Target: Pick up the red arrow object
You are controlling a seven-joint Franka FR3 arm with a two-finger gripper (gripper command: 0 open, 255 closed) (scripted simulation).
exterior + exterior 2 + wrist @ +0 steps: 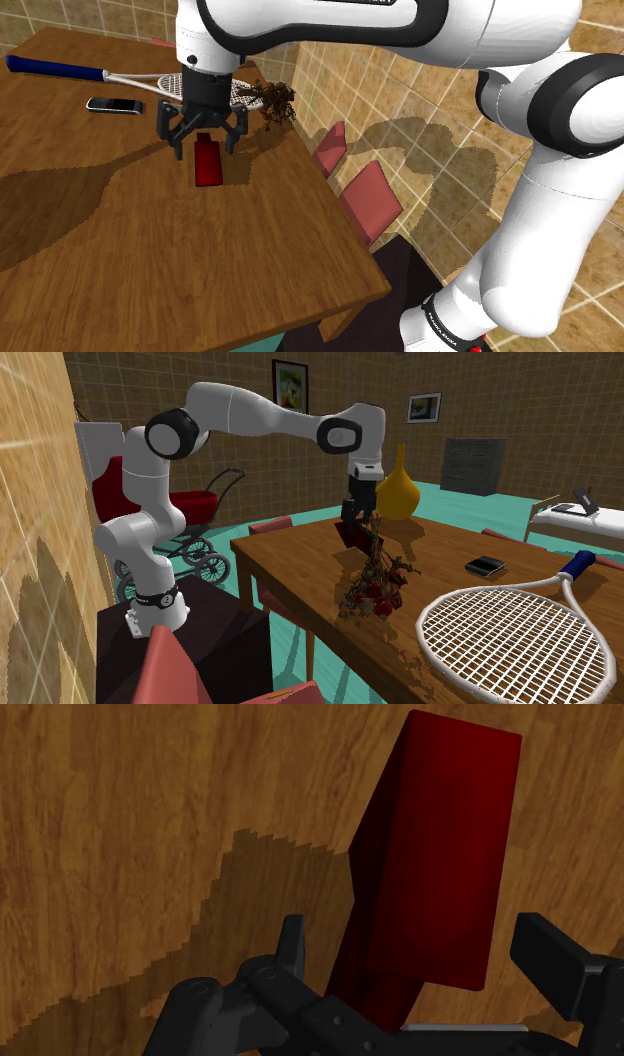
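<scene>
The arm's all-black two-finger hand (205, 143) hangs, fingers spread apart, astride one end of the dark red block-shaped object (208, 168), which lies flat on the brown wooden surface (120, 250) near a blue-handled tennis racket (60, 68).

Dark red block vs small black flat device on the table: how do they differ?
The dark red block is thick-sided; the small black flat device is thin. The red block sits between the fingers of the open gripper; the black device lies apart, beside the blue-handled racket. Both rest on the wooden table.
</scene>
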